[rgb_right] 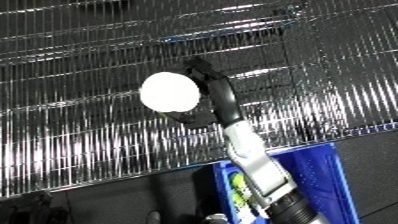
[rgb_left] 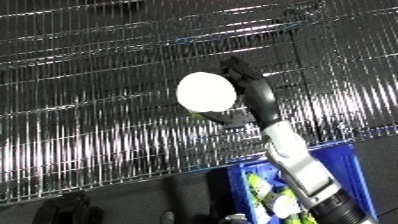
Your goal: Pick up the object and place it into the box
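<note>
So the right hand [rgb_left: 242, 95] is up in front of the wire shelf [rgb_left: 89, 75], with its black fingers curled around a yellow-green and white container [rgb_left: 206, 92], a cup-like thing that sits on the left side of the hand and covers most of the palm. Thumb looks to be underneath it and the fingers reach up behind it, so it's clamped on the container rather than just resting against it. The blue bin [rgb_left: 355, 165] is below the hand and a bit to its right, down along the forearm, and there's already some stuff in there: a yellow-green thing [rgb_left: 258, 187] and something white [rgb_left: 286, 206], can't really tell what they are. Left hand is showing at the bottom left of both views. My read is the pickup part is done and this is the carry step, with the drop into the bin yet to happen. To do it well, I'd bring the hand back away from the shelf first so the container doesn't clip the wires, then lower it straight over the open part of the bin, keeping the fingers closed until the container is clearly inside the rim. The forearm itself is crossing over the bin, so the wrist probably needs to tuck in toward the body to get the container above the opening. A round container could roll or bounce out if let go from high up, so go low before opening.
</note>
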### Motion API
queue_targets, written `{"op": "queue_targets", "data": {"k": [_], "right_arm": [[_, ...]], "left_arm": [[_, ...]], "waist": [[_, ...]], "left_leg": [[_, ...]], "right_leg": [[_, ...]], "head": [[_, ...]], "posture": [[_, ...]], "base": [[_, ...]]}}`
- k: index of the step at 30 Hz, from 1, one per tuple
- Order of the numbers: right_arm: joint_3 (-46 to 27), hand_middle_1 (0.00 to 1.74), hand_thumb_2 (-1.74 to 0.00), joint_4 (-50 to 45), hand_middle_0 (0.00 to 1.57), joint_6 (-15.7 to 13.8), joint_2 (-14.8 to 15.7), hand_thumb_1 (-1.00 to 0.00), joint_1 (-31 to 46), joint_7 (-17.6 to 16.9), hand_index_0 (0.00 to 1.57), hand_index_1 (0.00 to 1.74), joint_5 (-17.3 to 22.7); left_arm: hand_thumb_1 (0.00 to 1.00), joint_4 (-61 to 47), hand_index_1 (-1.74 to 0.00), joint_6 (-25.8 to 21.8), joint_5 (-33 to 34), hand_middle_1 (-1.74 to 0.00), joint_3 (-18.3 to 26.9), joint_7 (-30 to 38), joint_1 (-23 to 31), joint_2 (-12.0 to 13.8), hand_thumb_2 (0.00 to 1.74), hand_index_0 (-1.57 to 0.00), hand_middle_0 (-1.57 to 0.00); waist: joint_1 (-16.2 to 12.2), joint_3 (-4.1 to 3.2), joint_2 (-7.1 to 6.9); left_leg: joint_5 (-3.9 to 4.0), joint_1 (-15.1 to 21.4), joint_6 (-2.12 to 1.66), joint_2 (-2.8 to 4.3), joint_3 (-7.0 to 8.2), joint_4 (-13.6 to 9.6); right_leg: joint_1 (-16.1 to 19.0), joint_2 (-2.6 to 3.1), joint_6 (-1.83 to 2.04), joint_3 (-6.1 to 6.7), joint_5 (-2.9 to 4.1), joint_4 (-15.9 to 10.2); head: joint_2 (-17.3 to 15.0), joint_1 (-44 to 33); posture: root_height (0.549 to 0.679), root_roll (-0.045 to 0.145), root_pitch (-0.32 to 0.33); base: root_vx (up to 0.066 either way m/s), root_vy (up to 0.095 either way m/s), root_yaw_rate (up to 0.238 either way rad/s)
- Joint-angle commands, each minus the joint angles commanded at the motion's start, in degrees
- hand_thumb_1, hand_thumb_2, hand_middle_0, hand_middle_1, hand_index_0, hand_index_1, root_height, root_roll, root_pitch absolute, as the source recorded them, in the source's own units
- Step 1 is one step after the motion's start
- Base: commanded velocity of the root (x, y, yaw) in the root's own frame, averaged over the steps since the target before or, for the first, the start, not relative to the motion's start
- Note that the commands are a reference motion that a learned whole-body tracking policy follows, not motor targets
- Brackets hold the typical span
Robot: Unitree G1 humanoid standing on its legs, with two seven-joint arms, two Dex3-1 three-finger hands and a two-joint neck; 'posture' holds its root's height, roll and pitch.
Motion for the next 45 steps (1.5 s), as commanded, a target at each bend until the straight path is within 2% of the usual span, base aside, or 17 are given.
{"op": "queue_targets", "data": {"k": [5, 10, 21, 28, 37, 40, 45], "right_arm": [[-0.82, 1.65, -1.65, -1.1, 1.49, -1.15, -0.46, -0.95, 0.81, -1.23, 1.49, 1.65, 0.54], [-2.74, 1.65, -1.65, -6.02, 1.49, -2.5, -0.98, -0.95, 3.57, -2.89, 1.49, 1.65, 0.19], [-10.35, 1.65, -1.65, -23.06, 1.49, -5.27, -0.85, -0.95, 16.94, -5.71, 1.49, 1.65, -2.96], [-14.67, 1.65, -1.65, -28.64, 1.49, -9.86, 0.54, -0.95, 25.34, -7.42, 1.49, 1.65, -3.24], [-20.1, 1.65, -1.65, -33.57, 1.49, -16.29, 1.6, -0.95, 35.85, -11.68, 1.49, 1.65, -3.05], [-21.84, 1.65, -1.65, -34.49, 1.49, -18.12, 1.27, -0.95, 39.57, -12.96, 1.49, 1.65, -3.08], [-25.23, 1.65, -1.65, -34.87, 1.49, -20.48, -0.1, -0.95, 44.33, -16.34, 1.49, 1.65, -3.97]], "left_arm": [[1.0, 0.09, -1.74, -0.22, 0.01, -1.74, 0.32, -0.3, 0.36, 0.15, 1.74, -1.57, -1.57], [1.0, -0.06, -1.74, -0.92, 0.31, -1.74, 1.24, -0.49, 1.36, 0.44, 1.74, -1.57, -1.57], [1.0, -0.35, -1.74, -2.4, 2.01, -1.74, 5.56, -0.93, 4.89, 0.47, 1.74, -1.57, -1.57], [1.0, -0.93, -1.74, -2.43, 3.35, -1.74, 8.7, -0.84, 6.32, 0.33, 1.74, -1.57, -1.57], [1.0, -2.16, -1.74, -2.42, 3.42, -1.74, 11.89, -1.15, 8.63, 0.62, 1.74, -1.57, -1.57], [1.0, -2.73, -1.74, -2.7, 2.96, -1.74, 12.9, -1.28, 9.86, 0.64, 1.74, -1.57, -1.57], [1.0, -3.63, -1.74, -3.54, 2.27, -1.74, 13.64, -1.09, 11.8, 0.22, 1.74, -1.57, -1.57]], "waist": [[-0.42, 0.0, -0.14], [-1.55, 0.0, -0.61], [-5.88, 0.0, -2.43], [-8.38, 0.0, -3.31], [-11.46, 0.0, -3.74], [-12.77, 0.0, -3.77], [-15.15, 0.0, -3.13]], "left_leg": [[-0.08, 0.56, -0.04, 0.16, 0.12, -0.51], [-0.27, 1.55, 0.01, 0.52, 0.35, -1.3], [-1.13, 3.86, 0.19, 2.17, 1.46, -2.55], [-1.65, 5.34, 0.31, 3.38, 2.21, -3.18], [-2.31, 7.42, 0.42, 4.78, 3.49, -4.23], [-2.6, 8.33, 0.42, 5.36, 4.25, -4.55], [-2.75, 9.97, 0.14, 6.01, 5.84, -5.58]], "right_leg": [[0.47, 0.11, 0.07, 0.14, 0.15, -0.56], [1.22, 0.48, 0.24, 0.65, 0.37, -1.44], [3.03, 1.82, 0.72, 2.52, 1.29, -3.95], [4.44, 2.36, 1.1, 3.6, 2.03, -5.78], [6.55, 3.12, 1.59, 5.17, 2.83, -8.34], [7.5, 3.27, 1.66, 5.71, 3.0, -9.38], [8.5, 3.31, 1.58, 6.8, 3.22, -10.85]], "head": [[0.78, 0.29], [1.86, -0.09], [3.05, -2.98], [3.58, -2.05], [5.56, 3.31], [6.85, 5.32], [7.53, 9.5]], "posture": [[0.605, 0.058, 0.121], [0.607, 0.055, 0.119], [0.613, 0.048, 0.115], [0.616, 0.045, 0.114], [0.624, 0.047, 0.114], [0.628, 0.052, 0.111], [0.632, 0.064, 0.109]], "base": [[-0.005, -0.005, -0.041], [-0.005, -0.002, -0.114], [-0.019, -0.005, -0.187], [-0.046, -0.033, -0.21], [-0.056, -0.018, -0.253], [-0.044, 0.016, -0.273], [-0.036, 0.058, -0.224]]}}
